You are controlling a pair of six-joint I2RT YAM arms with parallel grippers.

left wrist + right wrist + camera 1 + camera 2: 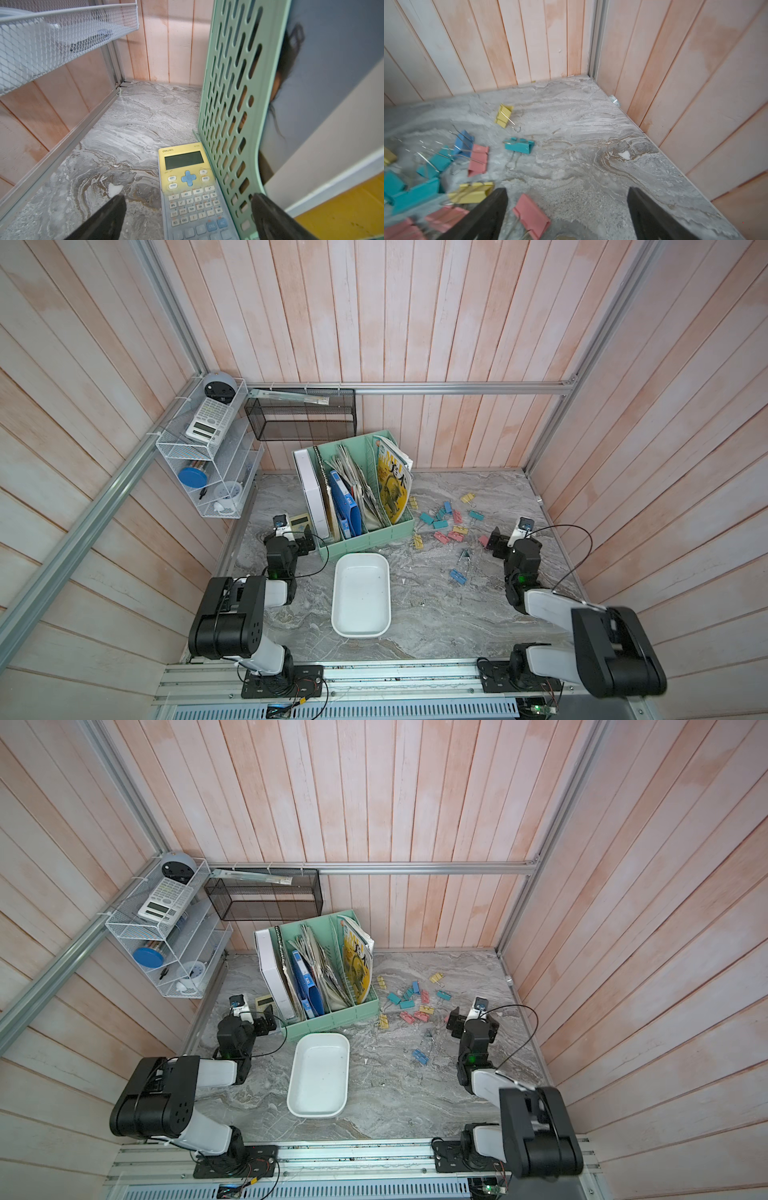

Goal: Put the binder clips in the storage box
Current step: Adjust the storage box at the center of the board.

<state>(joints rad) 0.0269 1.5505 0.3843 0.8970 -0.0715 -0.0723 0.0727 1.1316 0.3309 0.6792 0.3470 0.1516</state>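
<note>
1. R gripper: jaws wide apart, nothing held; pink clip on table betw. its fingers, close to one.
2. Other binder clips scattered just beside R gripper.
3. L gripper: wide apart, empty, over calculator, organizer alongside.
4. Betw. both grippers: storage box.

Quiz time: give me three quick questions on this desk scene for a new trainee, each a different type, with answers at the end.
1. True or false: the storage box already holds some binder clips.
2. Multiple choice: in the left wrist view, what lies between the fingers of the left gripper? A) a yellow calculator B) a stapler C) scissors
3. Fill in: the right gripper, near the scattered clips, is ___ (open or shut).

Key: 1 false; 2 A; 3 open.
</note>
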